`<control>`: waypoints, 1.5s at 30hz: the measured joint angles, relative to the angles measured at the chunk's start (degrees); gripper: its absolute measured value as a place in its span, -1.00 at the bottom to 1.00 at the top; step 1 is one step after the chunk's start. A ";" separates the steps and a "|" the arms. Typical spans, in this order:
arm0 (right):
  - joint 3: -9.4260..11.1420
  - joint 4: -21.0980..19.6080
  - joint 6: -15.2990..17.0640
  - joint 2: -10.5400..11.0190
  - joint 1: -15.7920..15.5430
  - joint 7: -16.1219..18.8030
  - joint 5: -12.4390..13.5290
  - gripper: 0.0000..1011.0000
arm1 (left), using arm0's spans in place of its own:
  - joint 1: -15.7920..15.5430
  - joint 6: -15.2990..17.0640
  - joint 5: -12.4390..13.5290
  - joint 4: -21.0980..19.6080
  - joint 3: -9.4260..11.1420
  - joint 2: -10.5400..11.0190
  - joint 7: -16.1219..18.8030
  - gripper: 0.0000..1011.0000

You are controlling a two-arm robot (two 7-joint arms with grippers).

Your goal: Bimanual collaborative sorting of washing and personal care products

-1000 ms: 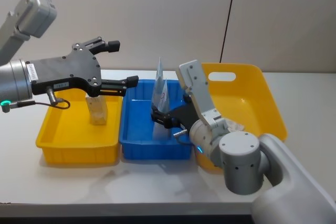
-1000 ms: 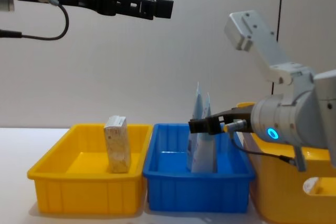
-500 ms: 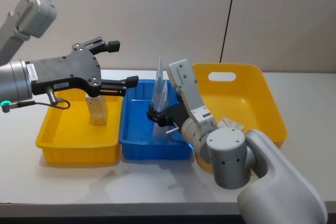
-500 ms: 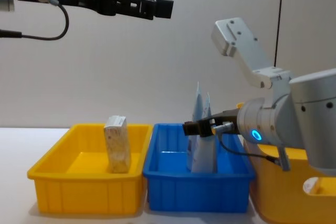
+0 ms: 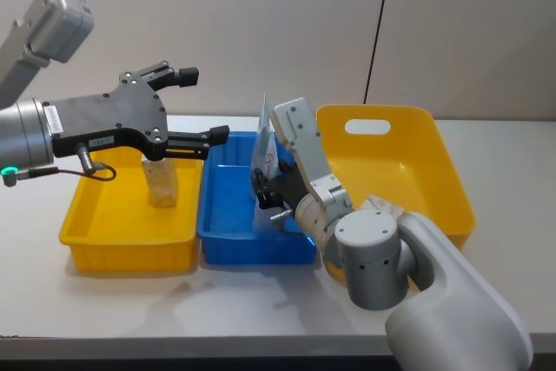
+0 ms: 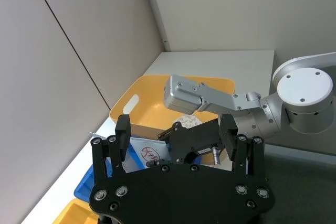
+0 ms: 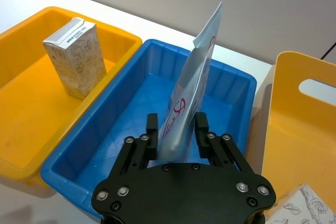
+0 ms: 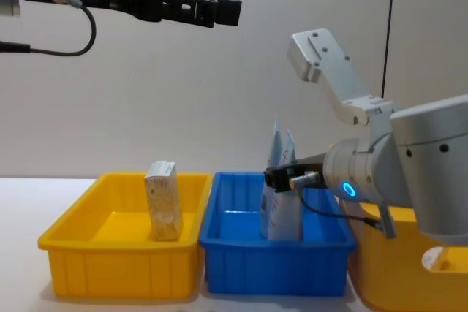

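Right gripper (image 7: 177, 129) has swung further left over the blue tray (image 5: 228, 230), its fingers now straddling the pale-blue tube (image 7: 191, 103).
The tube stands in the tray, long axis vertical, flat sealed end up. Left gripper (image 5: 201, 107) hangs high, spread wide.

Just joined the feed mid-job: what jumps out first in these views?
The right tool straddles the tall pale-blue tube standing upright in the blue tray, one finger on either side. The left tool hangs open high above the yellow tray, where a small beige speckled pack stands. A big yellow basket sits to the right.
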 joint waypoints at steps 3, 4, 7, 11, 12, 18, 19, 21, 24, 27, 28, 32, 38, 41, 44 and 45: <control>-0.01 0.14 -0.02 -0.06 0.08 -0.02 -0.04 -0.31 | 0.00 0.00 0.00 0.00 0.00 0.00 0.00 0.98; -0.02 0.21 -0.04 -0.10 0.12 -0.03 -0.06 -0.38 | 0.00 0.00 0.00 0.00 0.00 0.00 0.00 0.98; -0.03 0.31 -0.07 -0.16 0.16 -0.05 -0.10 -0.57 | 0.00 0.00 0.00 0.00 0.00 0.00 0.00 0.98; 0.02 0.04 -0.24 -0.10 0.02 -0.04 -0.16 -0.70 | 0.00 0.00 0.00 0.00 0.00 0.00 0.00 0.98; 0.06 -0.18 -0.32 -0.02 -0.13 -0.04 -0.18 -0.75 | 0.00 0.00 0.00 0.01 0.00 0.00 0.00 0.98; 0.58 -2.89 -1.34 0.82 -1.73 -0.05 -0.24 -0.79 | 0.00 0.00 0.00 0.00 -0.01 0.00 0.00 0.98; 0.70 -3.44 -1.54 0.99 -2.02 -0.05 -0.24 -0.79 | 0.00 0.00 0.00 0.00 0.00 0.00 0.00 0.98; 0.99 -4.78 -1.99 1.42 -2.71 -0.05 -0.24 -0.79 | 0.00 0.00 0.00 0.00 0.00 0.00 0.00 0.98; 1.67 -7.61 -2.63 2.29 -3.93 0.00 -0.17 -0.80 | 0.00 0.00 0.00 0.00 0.00 0.00 0.00 0.98; 2.53 -10.69 -3.06 3.20 -5.03 0.14 0.05 -0.81 | 0.00 0.00 0.00 0.00 0.00 0.00 0.00 0.98; 2.81 -11.56 -3.13 3.46 -5.32 0.19 0.12 -0.81 | 0.00 0.00 0.00 0.00 0.00 0.00 0.00 0.98; 4.25 -15.44 -3.63 4.55 -6.47 0.58 0.69 -0.81 | 0.00 0.00 0.00 0.00 0.00 0.00 0.00 0.98; 7.28 -21.34 -4.98 6.22 -7.74 1.10 1.78 -0.81 | 0.00 0.00 0.00 0.00 0.00 0.00 0.00 0.98; 8.49 -22.96 -5.52 6.63 -7.91 1.12 2.09 -0.81 | 0.00 0.00 0.00 0.00 0.00 0.00 0.00 0.98; 10.28 -24.83 -6.20 7.01 -7.97 0.94 2.46 -0.81 | 0.00 0.00 0.00 0.00 0.00 0.00 0.00 0.98; 10.28 -24.83 -6.20 7.01 -7.97 0.94 2.46 -0.81 | 0.00 0.00 0.00 0.01 0.00 0.00 0.00 0.98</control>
